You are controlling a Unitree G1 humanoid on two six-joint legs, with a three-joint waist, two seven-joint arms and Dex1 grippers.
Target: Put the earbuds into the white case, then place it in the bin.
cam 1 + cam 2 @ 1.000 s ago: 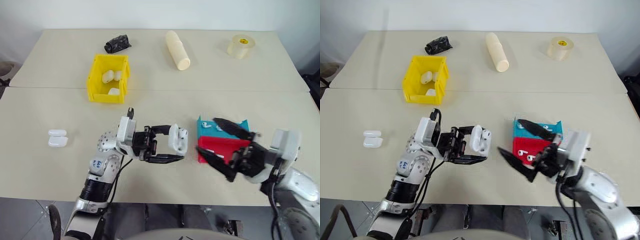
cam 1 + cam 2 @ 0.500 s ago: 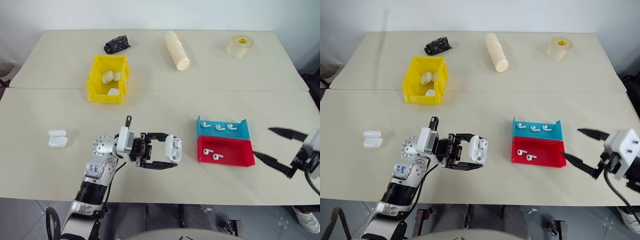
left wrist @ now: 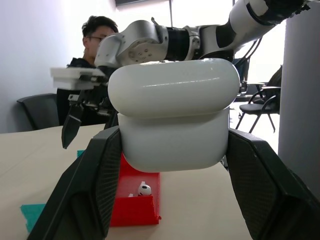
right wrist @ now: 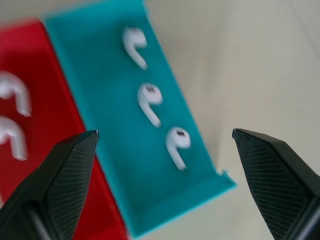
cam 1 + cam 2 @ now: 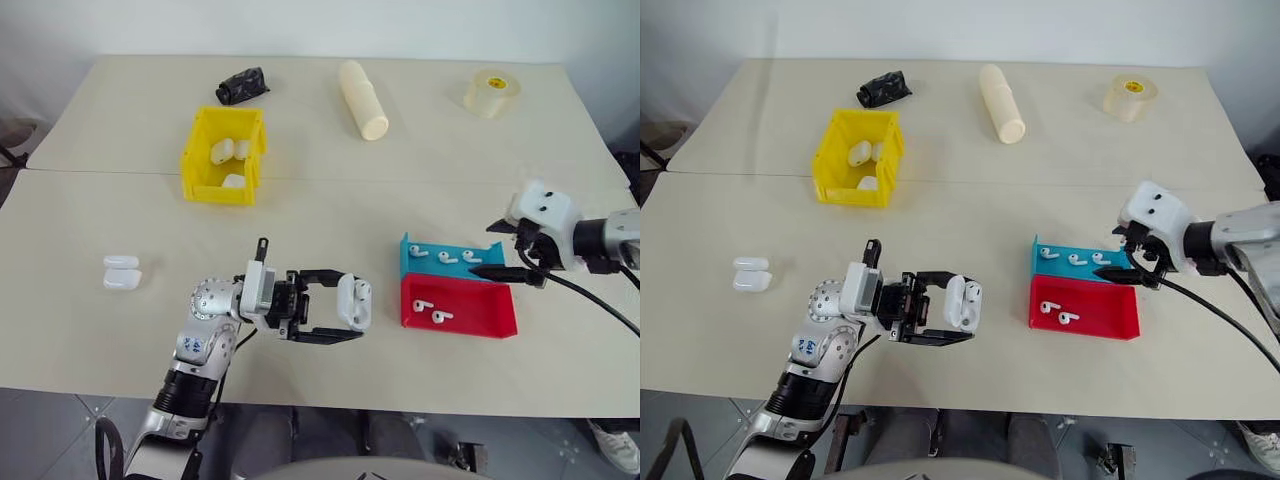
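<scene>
The left gripper clamps the glossy white rounded case beside the trays, while the right gripper, jaws spread wide and empty, hovers over three tiny white stemmed earbuds in the low teal plastic tray (closely spaced, so a pinch could nudge neighbours or miss).

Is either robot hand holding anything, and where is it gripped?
The left gripper holds a white case, pinched across its body. The right gripper is open, empty.

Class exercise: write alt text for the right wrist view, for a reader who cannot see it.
The open right gripper hovers over a teal tray holding three white earbuds, its two black fingers spread wide. Beside it sits a red tray with two more earbuds.
</scene>
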